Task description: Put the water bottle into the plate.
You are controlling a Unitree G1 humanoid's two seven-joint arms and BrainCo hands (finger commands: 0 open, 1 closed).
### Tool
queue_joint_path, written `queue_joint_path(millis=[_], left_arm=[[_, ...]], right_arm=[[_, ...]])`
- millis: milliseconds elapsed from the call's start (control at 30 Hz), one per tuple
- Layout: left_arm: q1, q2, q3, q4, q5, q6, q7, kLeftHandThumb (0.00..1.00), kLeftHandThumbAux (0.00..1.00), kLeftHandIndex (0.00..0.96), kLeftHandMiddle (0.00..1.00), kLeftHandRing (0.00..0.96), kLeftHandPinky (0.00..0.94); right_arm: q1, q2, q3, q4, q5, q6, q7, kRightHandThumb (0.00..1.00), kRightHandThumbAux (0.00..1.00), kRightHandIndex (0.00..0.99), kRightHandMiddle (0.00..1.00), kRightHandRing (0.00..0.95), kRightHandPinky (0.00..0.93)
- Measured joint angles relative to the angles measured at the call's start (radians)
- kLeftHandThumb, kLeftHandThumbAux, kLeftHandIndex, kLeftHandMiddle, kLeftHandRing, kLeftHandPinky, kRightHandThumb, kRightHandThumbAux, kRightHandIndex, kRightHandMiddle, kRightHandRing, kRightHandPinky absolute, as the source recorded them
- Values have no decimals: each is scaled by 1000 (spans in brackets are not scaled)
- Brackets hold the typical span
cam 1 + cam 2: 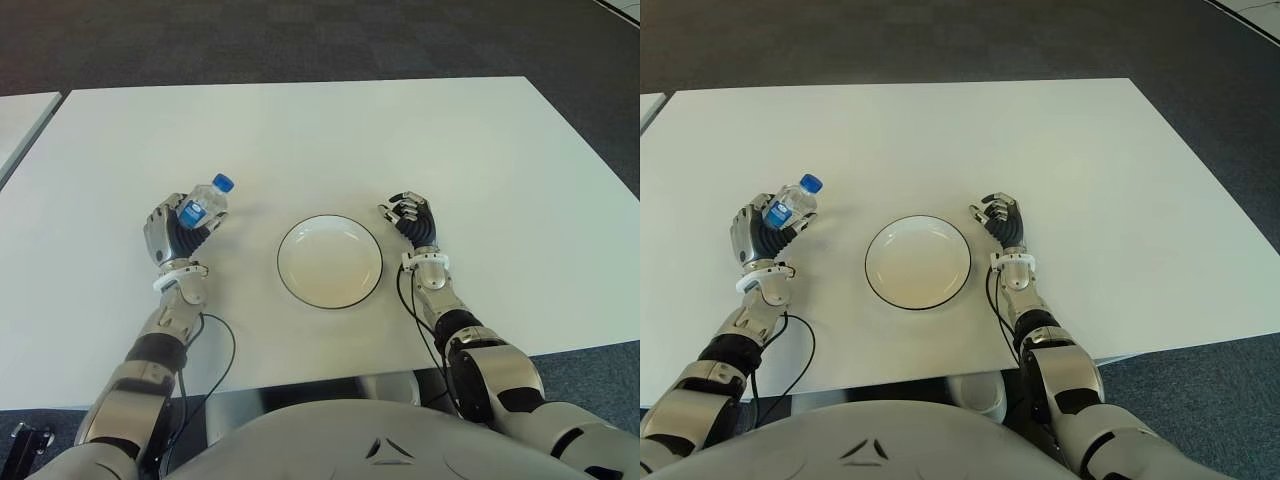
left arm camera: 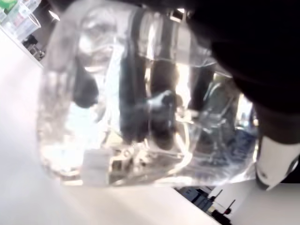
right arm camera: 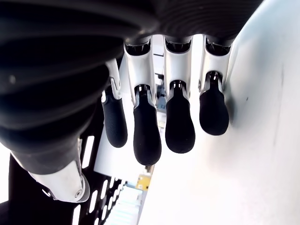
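A small clear water bottle [image 1: 207, 201] with a blue cap and blue label is gripped in my left hand [image 1: 180, 228], tilted with its cap pointing up and to the right, left of the plate. In the left wrist view the clear bottle [image 2: 140, 103] fills the picture against my palm. The white plate [image 1: 330, 260] with a dark rim lies on the white table [image 1: 330, 130] between my two hands and holds nothing. My right hand [image 1: 412, 220] shows just right of the plate, its fingers [image 3: 147, 136] relaxed and slightly bent, holding nothing.
Dark carpet surrounds the table beyond its far edge [image 1: 300, 82]. A second white table's corner [image 1: 20, 115] shows at the far left. A black cable [image 1: 215, 350] loops by my left forearm near the front edge.
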Motion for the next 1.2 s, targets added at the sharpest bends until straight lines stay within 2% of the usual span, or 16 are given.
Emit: queue_joint_path(millis=[267,433,767,867,1000,1200], left_arm=[[43,-38,-9,-245,29,65,-87,747,699,442,902,884,844],[42,-60,-36,-335,61,68,-114,747,699,442,900,885,848],[2,-68,-86,-336,128,-6,-126,746,699,442,898,888,846],[-16,-62,-99,-335,150,-25,-134,746,699,442,899,888,847],[-33,-47,-121,-335,179,-58,-153,747,698,442,898,890,842],[-45,-47,-157,-341,218,-66,-187,747,698,443,898,890,847]], right_arm=[[0,1,0,0,0,0,5,708,727,432,685,698,688],[0,2,1,0,0,0,9,708,728,432,683,697,684],[-1,1,0,0,1,0,19,709,727,433,681,694,679],[-1,1,0,0,1,0,19,709,728,433,679,690,662],[-1,1,0,0,1,0,19,709,727,433,680,691,683],[-1,0,0,0,1,0,19,709,727,433,684,697,695]])
